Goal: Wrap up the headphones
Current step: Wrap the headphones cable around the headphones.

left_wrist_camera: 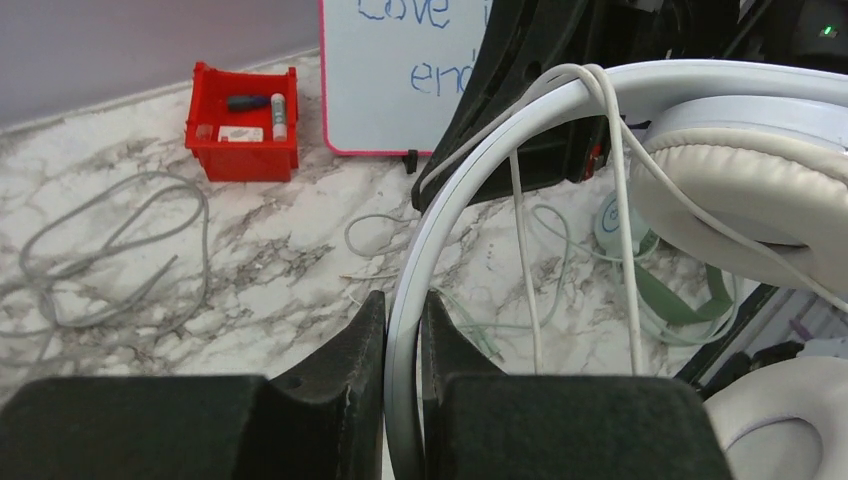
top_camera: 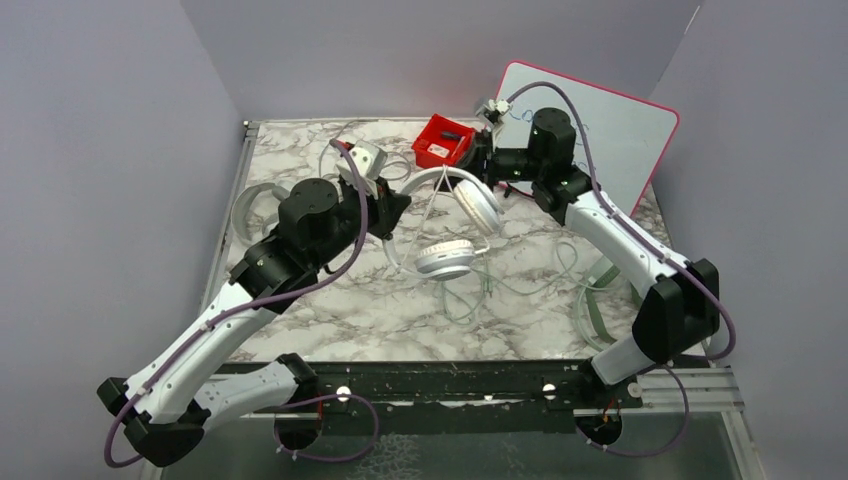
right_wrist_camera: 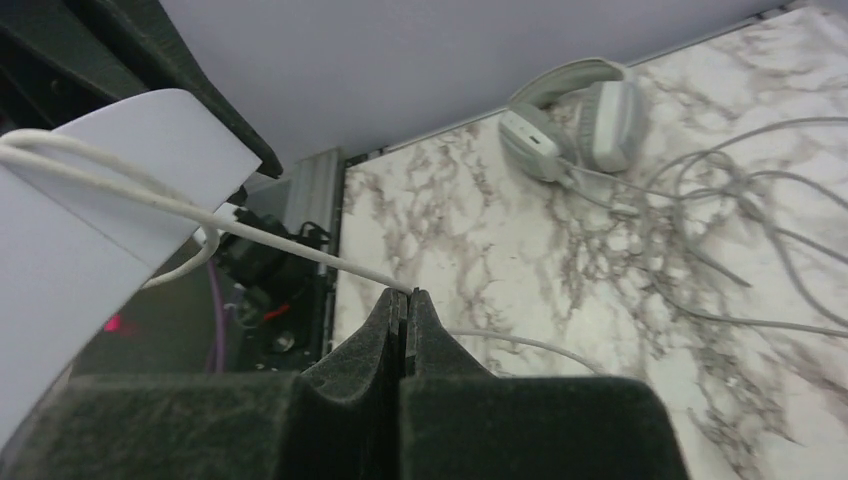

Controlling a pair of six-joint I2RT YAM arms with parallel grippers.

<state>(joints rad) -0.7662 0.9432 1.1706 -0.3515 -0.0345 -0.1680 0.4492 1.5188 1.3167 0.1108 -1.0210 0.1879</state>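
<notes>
Left wrist: left gripper gripped headphones by the band. Right wrist alone showed right gripper pinching their cable. Top: headphones mid-table between arms; marble surface, grey walls.

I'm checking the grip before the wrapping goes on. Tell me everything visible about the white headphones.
The white headphones are glossy plastic with a thin arched headband and two round cups padded in cream. The left gripper clamps the headband, holding it up; the right gripper pinches their thin white cable, which drapes over the band. One cup hangs low.
</notes>
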